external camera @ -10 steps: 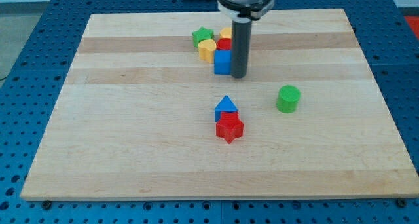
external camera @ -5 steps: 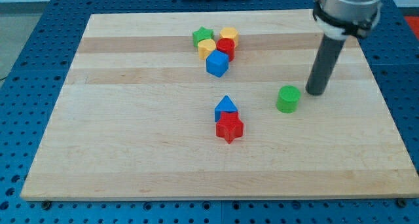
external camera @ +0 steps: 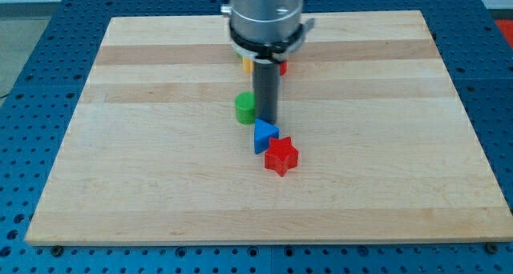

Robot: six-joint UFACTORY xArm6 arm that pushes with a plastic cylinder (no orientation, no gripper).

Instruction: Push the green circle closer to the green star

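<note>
The green circle (external camera: 245,108) is touched on its right by my tip (external camera: 265,120). No fingers are seen. It should be pushed far, toward the hidden star.

The rod's tip (external camera: 265,119) touches the small green circle block (external camera: 245,107) near the wooden board's (external camera: 144,178) centre, toward its top edge
</note>
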